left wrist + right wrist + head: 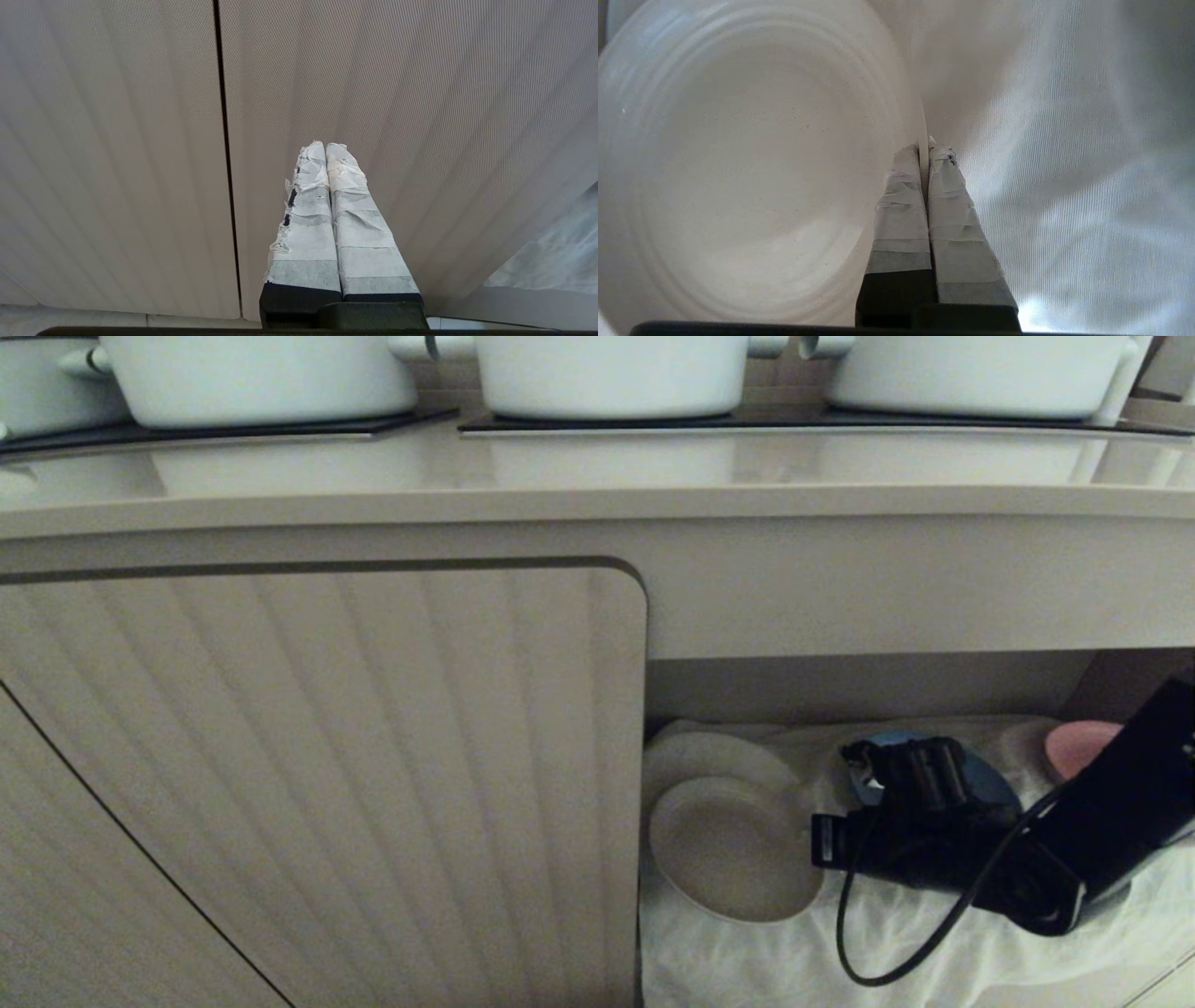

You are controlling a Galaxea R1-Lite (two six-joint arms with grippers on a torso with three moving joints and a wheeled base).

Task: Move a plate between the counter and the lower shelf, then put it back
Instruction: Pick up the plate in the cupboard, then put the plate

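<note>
Plate [736, 851] sits in the lower shelf [934, 943] on the white cloth, partly over a larger white plate [695, 756], with the counter [597, 476] overhead; the right gripper [826, 845] meets its right-hand rim. From the right wrist, the taped fingers [901, 219] are pinched on that rim [923, 140], plate [747, 163] to one side. Left gripper [325, 147], pressed together and empty, faces the cabinet door [420, 116], farther from the plate.

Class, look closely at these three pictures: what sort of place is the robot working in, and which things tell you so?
Most likely a kitchen. White pots stand on a dark hob panel set into the counter, above a ribbed cupboard door, and plates, such as the cream plate, lie on the cloth-lined lower shelf.
</note>
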